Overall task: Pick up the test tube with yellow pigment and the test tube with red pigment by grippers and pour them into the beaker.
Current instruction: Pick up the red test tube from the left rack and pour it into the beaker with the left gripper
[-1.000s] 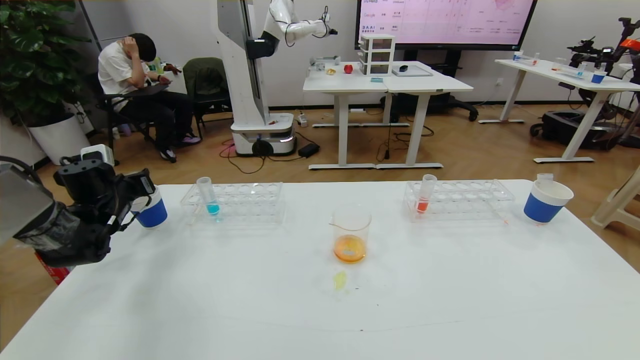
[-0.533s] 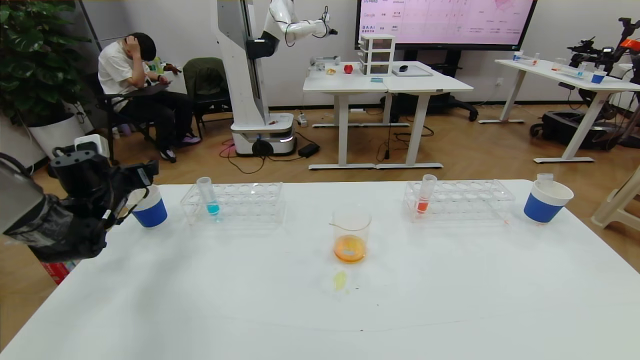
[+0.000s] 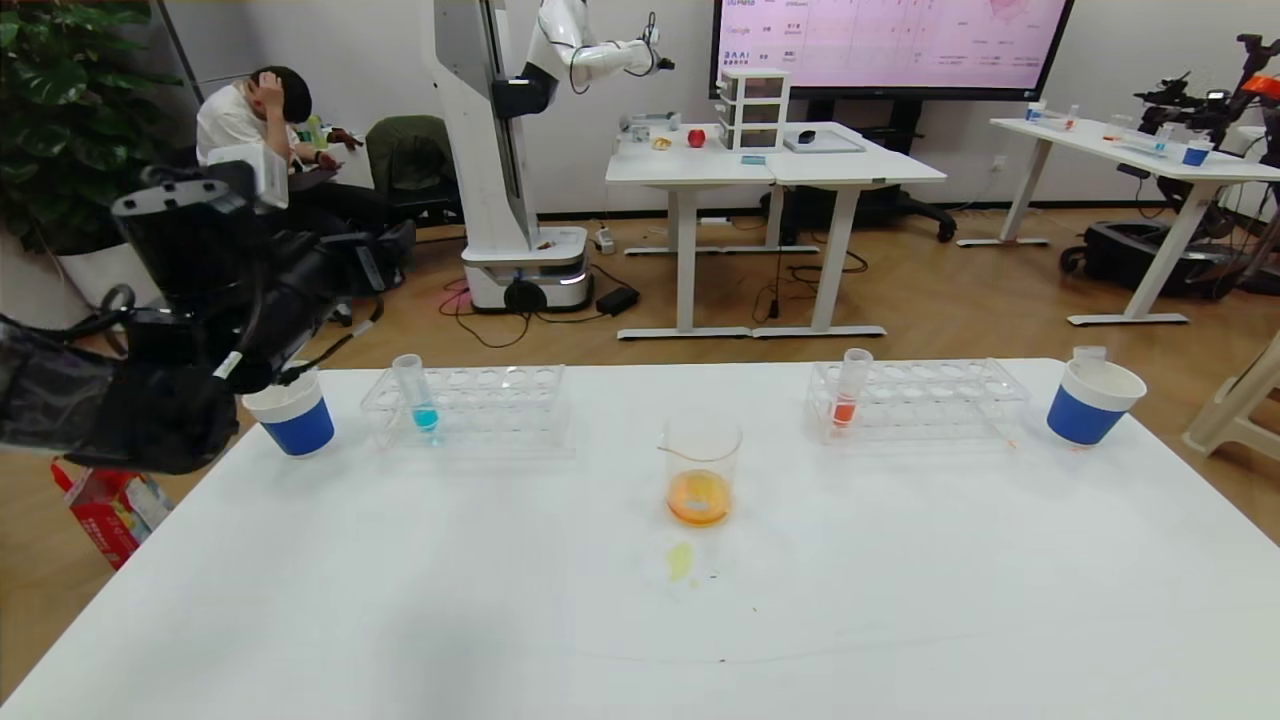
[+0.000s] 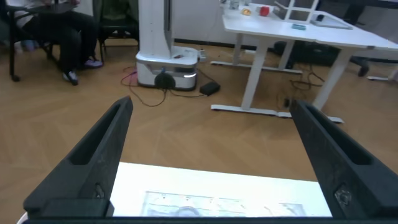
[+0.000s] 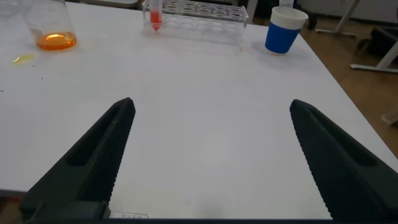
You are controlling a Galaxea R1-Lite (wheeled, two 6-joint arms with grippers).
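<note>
Two black claws are both spread and empty. Your left gripper [image 3: 375, 262], which was low beside the blue-and-white paper cup [image 3: 290, 417] a second ago, has risen and pulled back above it. The clear glass beaker [image 3: 702, 470] at mid-table holds orange liquid, so I judge pouring is done. One slim tube with orange-red liquid [image 3: 850, 389] stands in the right clear rack [image 3: 930, 400]. No yellow tube is visible. Your right gripper [image 5: 208, 155] hovers over bare table.
</note>
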